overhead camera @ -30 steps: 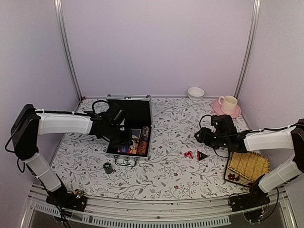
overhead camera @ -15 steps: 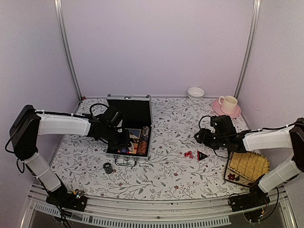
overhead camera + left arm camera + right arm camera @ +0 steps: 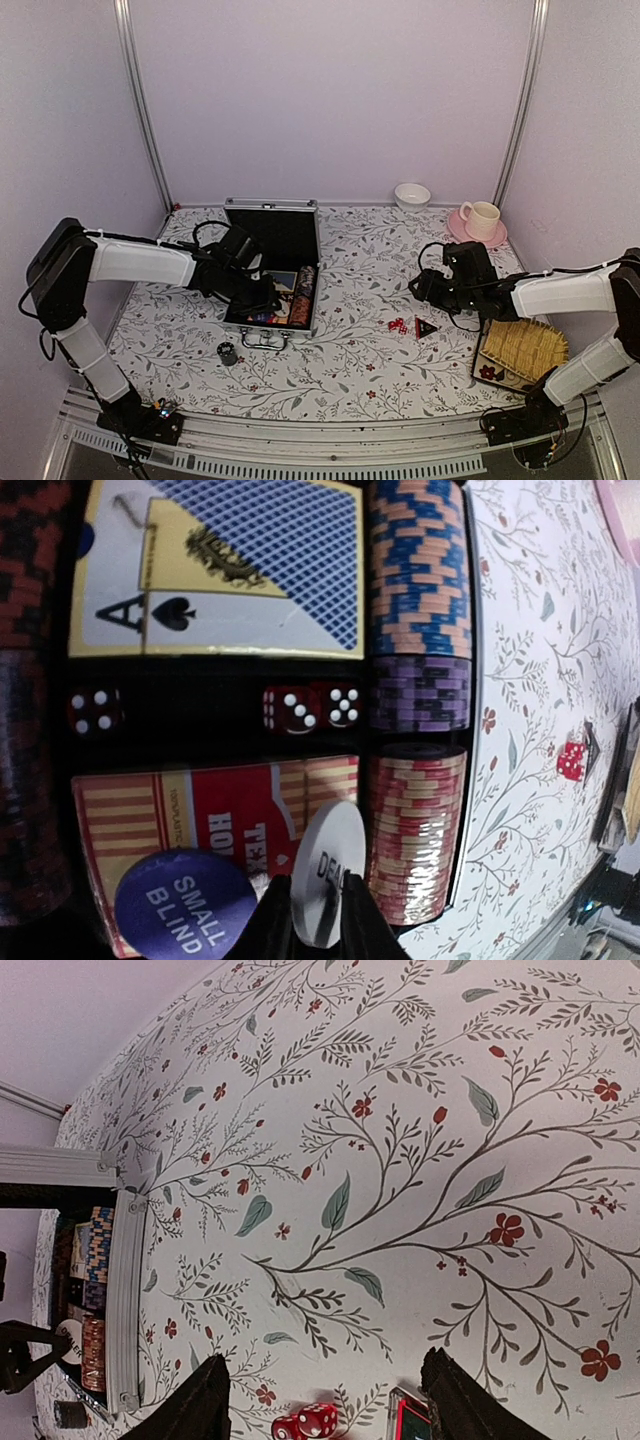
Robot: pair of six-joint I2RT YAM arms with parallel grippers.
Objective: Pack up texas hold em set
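White-shelled arms (image 3: 135, 262); black joints (image 3: 55, 268), cables (image 3: 205, 223), left gripper (image 3: 318, 885), right gripper (image 3: 325, 1360).

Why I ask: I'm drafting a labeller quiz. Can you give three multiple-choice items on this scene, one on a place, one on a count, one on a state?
1. Where is the white DEALER button?
A. pinched in the left fingers over the open aluminium case
B. lying flat outside the case
C. hidden under the case

2. How many red dice show inside the case in the left wrist view?
A. none
B. six
C. three

3. How do the right fingers stand?
A. clamped on a die
B. spread apart, gripping nothing
C. shut on nothing

Answers:
1. A: the left wrist view shows the button between the fingers, above the case's contents.
2. C: one die sits at the left and two sit together in the middle.
3. B: the right wrist view shows both fingers wide apart, with nothing held.
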